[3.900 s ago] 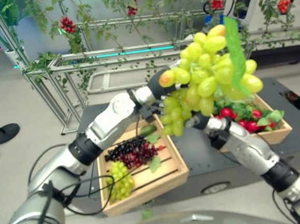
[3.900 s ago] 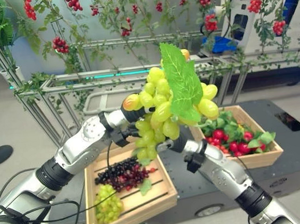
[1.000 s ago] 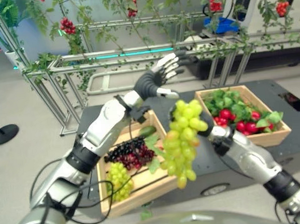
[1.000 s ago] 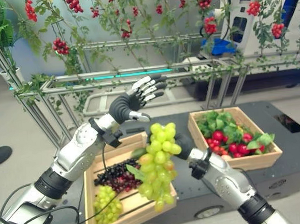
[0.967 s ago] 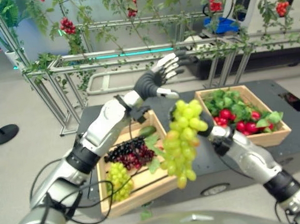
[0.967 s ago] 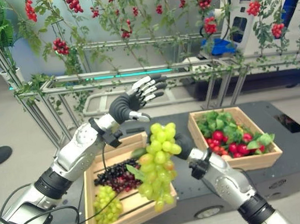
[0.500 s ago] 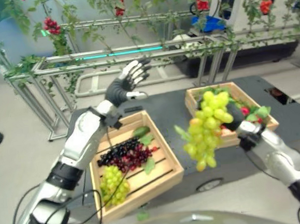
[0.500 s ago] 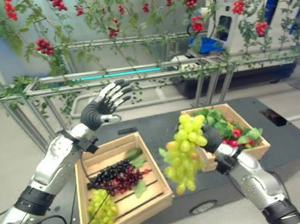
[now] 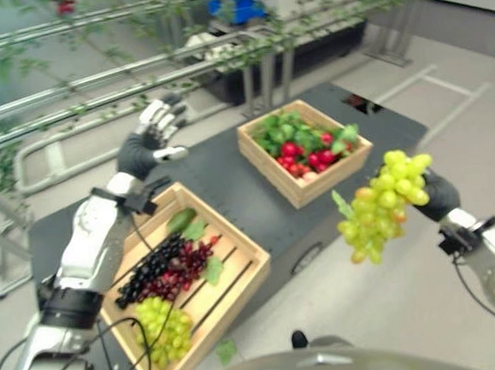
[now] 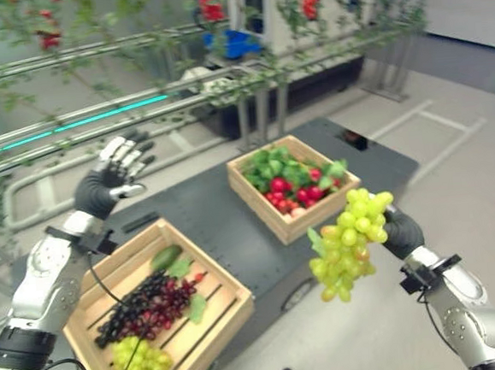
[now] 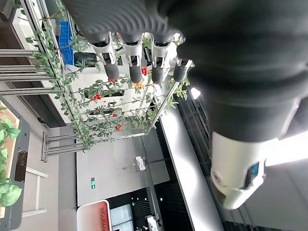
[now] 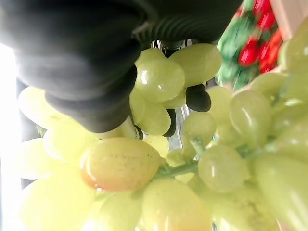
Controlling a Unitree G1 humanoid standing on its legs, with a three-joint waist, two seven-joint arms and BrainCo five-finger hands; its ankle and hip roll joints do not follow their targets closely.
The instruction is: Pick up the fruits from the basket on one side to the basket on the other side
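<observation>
Right hand (image 10: 403, 229) grips the green grapes (image 10: 344, 242) by the top so the bunch hangs free, beside the cart, short of the right crate (image 10: 273, 221). Left hand (image 10: 108, 184) is raised, fingers spread, clear above the left crate (image 10: 229, 299).

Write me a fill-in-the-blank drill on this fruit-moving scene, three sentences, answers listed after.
1. The right hand holds a bunch of ____ grapes in the air.
2. The left hand is raised with its fingers ____.
3. The near crate holds dark grapes and green grapes; the far crate holds ____ fruit among green leaves.

Answers: green; open; red
</observation>
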